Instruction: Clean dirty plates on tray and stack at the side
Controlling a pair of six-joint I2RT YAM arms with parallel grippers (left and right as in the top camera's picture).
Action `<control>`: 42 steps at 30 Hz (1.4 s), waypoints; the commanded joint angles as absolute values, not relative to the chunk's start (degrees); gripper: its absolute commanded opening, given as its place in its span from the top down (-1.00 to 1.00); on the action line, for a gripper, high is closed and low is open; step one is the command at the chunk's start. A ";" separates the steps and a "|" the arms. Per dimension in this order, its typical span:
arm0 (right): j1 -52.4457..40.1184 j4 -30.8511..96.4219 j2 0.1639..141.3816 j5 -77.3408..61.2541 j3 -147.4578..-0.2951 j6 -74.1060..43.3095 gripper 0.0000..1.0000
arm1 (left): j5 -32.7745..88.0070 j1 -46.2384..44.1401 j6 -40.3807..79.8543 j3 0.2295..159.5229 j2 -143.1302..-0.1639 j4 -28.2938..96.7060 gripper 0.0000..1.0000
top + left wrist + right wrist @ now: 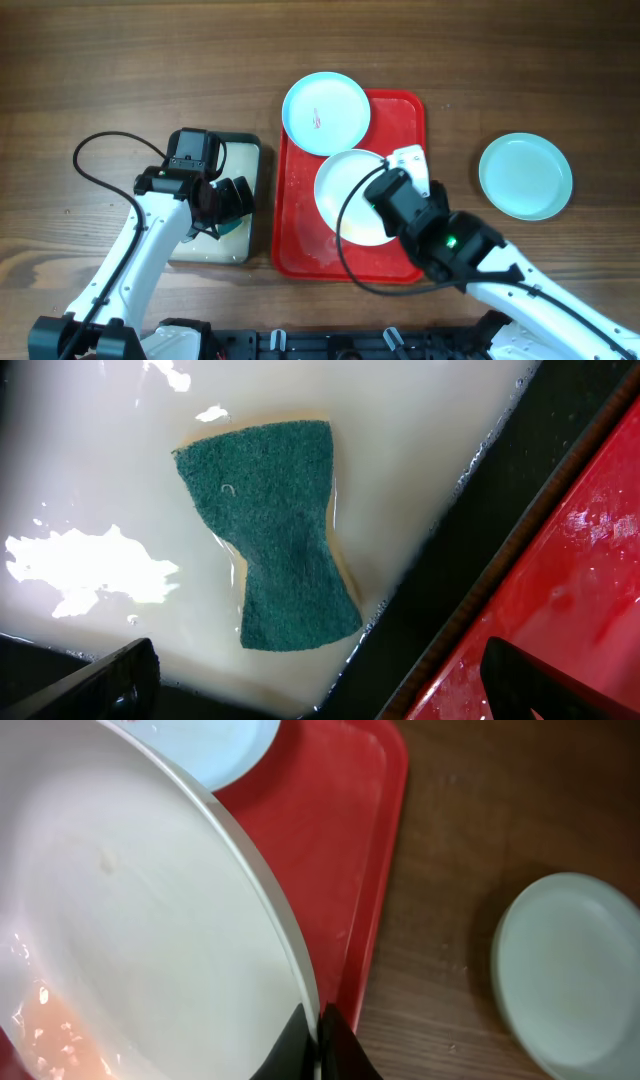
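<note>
A white plate (345, 190) is over the red tray (404, 120), and my right gripper (392, 190) is shut on its right rim; the right wrist view shows the fingers (318, 1035) pinching the rim of the white plate (130, 930), which is wet. A pale blue plate (326, 112) with a red smear lies at the tray's far left corner. Another pale blue plate (525, 176) lies on the table right of the tray. My left gripper (228, 205) is open above a green sponge (280, 540) lying in milky water.
A grey metal pan (245, 148) with soapy water stands left of the tray; its dark rim (480, 530) runs close beside the tray's edge (570, 580). Bare wooden table lies beyond and to the right.
</note>
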State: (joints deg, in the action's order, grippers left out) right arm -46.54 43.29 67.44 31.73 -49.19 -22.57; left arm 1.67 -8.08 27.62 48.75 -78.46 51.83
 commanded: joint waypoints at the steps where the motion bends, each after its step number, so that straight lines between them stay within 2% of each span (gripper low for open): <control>1: -50.43 42.35 67.77 43.81 -52.03 -18.26 0.91 | 2.57 -7.75 27.18 48.75 -77.69 51.90 -1.00; 3: -53.30 38.98 67.77 44.71 -53.08 -8.43 0.92 | 2.55 -7.75 27.20 48.75 -77.69 51.92 -1.00; 6: -56.64 34.98 67.77 51.53 -53.15 -3.36 0.92 | 2.55 -7.75 27.22 48.75 -77.69 51.55 -1.00; 7: -58.81 32.05 67.77 57.76 -53.15 -1.06 0.91 | 2.55 -7.75 27.22 48.75 -77.69 51.48 -1.00; 9: -60.49 29.91 67.77 59.18 -53.15 2.33 0.91 | 2.55 -7.75 27.22 48.75 -77.69 51.46 -1.00; 15: -62.83 27.81 67.77 61.71 -53.15 3.31 0.91 | 2.55 -7.75 27.22 48.75 -77.69 51.46 -1.00; 29: -62.83 25.87 67.77 61.73 -53.15 13.54 0.91 | 2.55 -7.75 27.22 48.75 -77.69 51.46 -1.00; 42: -62.83 23.14 67.77 65.65 -53.15 16.47 0.91 | 2.55 -7.75 27.22 48.75 -77.69 51.46 -1.00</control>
